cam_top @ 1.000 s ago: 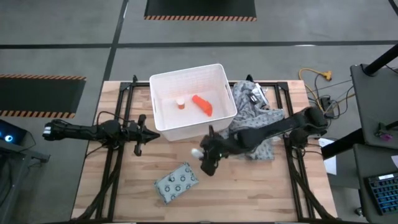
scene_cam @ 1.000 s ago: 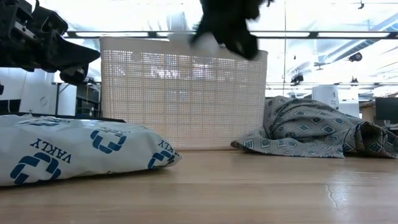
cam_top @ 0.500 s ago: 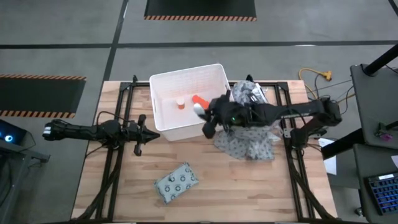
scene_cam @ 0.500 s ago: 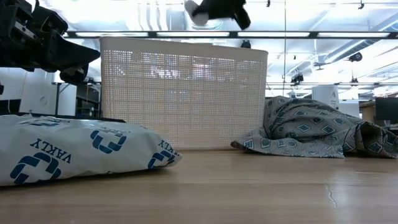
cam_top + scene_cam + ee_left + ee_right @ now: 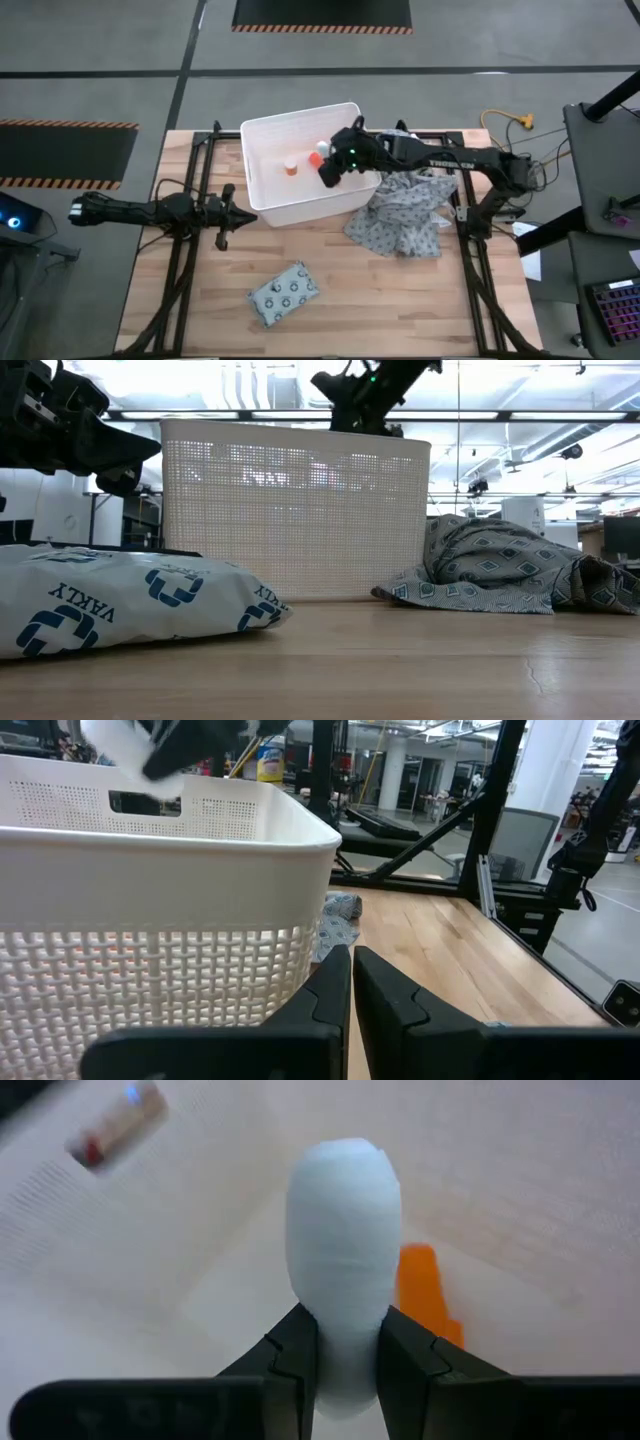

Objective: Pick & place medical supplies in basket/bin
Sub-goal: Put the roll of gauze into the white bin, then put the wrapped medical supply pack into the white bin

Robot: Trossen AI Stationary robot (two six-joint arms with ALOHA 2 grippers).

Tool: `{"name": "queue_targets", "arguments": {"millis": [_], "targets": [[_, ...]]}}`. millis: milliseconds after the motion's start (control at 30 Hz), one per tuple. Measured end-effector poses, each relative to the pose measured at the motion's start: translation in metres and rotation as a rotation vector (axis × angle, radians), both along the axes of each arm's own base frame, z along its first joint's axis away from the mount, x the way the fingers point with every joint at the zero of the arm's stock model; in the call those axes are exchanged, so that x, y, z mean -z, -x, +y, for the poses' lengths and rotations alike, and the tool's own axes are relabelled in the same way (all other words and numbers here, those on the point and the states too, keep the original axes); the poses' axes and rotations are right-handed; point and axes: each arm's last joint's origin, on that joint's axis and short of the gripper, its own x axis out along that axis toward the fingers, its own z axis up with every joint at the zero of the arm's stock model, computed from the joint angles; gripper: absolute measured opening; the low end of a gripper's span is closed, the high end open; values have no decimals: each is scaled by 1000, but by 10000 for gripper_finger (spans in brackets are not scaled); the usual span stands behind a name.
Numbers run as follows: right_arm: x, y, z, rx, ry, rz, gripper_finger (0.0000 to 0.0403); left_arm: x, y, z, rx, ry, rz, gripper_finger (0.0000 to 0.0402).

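- Left gripper (image 5: 222, 214) waits beside the white bin (image 5: 262, 208), its fingers (image 5: 325, 995) pressed together.
- Right gripper (image 5: 325, 165) hangs over the bin, clamped on a white roll (image 5: 344, 1215), which hides most of the orange piece (image 5: 420, 1285) (blurred beneath).
- Dotted packet (image 5: 285, 294) lies on the table.

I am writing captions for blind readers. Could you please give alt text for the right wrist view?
The right gripper holds a white roll between its fingers, above the floor of the white bin. Beneath it lie an orange piece and, farther off, a small cylinder.
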Motion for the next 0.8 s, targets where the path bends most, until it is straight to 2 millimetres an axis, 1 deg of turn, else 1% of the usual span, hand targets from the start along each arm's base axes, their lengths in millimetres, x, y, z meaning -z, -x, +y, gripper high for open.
{"name": "queue_targets", "arguments": {"millis": [167, 300, 400, 567, 633, 700, 800], "targets": [[8, -14, -15, -6, -13, 167, 68, 0, 0, 0, 0, 0, 0, 0], [8, -26, -24, -48, -9, 245, 77, 0, 0, 0, 0, 0, 0, 0], [8, -36, -28, -56, -21, 282, 106, 0, 0, 0, 0, 0, 0, 0], [8, -49, -34, -72, -35, 375, 178, 0, 0, 0, 0, 0, 0, 0], [6, -52, -35, -67, -47, 395, 200, 0, 0, 0, 0, 0, 0, 0], [1, -55, -35, -69, -68, 391, 216, 0, 0, 0, 0, 0, 0, 0], [-15, -57, -31, -109, -53, 339, 228, 0, 0, 0, 0, 0, 0, 0]]}}
